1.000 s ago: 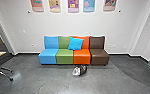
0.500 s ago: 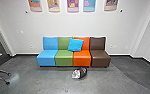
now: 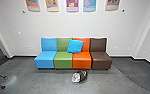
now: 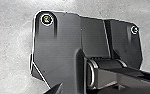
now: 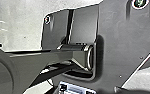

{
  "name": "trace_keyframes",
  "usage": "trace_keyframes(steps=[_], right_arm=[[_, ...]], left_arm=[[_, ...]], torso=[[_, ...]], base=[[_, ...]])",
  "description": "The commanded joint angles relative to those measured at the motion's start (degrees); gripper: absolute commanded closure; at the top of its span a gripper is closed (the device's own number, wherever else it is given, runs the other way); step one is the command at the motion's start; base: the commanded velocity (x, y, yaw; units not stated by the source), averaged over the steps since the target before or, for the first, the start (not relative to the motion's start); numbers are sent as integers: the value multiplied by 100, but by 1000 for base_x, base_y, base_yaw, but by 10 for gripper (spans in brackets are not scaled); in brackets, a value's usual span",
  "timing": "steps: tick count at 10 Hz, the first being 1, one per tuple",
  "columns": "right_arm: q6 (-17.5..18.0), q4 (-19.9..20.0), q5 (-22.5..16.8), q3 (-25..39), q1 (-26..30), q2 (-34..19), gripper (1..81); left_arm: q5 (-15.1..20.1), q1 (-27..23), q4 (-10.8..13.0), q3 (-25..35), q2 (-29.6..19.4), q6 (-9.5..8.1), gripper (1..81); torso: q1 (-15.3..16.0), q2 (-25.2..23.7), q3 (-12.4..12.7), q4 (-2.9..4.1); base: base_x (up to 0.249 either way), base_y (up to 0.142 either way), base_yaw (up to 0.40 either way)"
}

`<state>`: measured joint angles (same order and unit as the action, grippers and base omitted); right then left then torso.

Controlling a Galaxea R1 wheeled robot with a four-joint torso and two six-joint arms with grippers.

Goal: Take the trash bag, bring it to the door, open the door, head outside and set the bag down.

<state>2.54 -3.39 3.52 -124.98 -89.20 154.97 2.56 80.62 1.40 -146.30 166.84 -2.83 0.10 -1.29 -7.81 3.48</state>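
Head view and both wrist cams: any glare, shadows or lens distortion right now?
Head view: pale glare patch on the floor at left, shadow under the seats, outermost posters slanting, likely wide-angle distortion. Both wrist views: floor bright against the robot's dark plate.

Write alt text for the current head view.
A dark and silvery bag lies on the gray floor before four joined seats, blue, green, orange and brown; a bright blue pillow leans across the middle two, beneath wall posters.

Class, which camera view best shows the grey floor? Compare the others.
The head view: it shows the floor reaching back to the wall, with the bag on it. Both wrist views show patches of it beside the robot's dark plate.
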Motion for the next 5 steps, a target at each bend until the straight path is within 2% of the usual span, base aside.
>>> trace_keyframes(steps=[1, 5], right_arm=[[-7, 66, -308, 80, 152, -95, 10], [-7, 66, -308, 71, 143, -77, 10]], left_arm=[[324, -287, 62, 31, -45, 54, 10], [324, -287, 53, 31, -45, 54, 10]], torso=[[0, 0, 0, 0], [0, 0, 0, 0]], base=[[219, 0, 0], [219, 0, 0]])
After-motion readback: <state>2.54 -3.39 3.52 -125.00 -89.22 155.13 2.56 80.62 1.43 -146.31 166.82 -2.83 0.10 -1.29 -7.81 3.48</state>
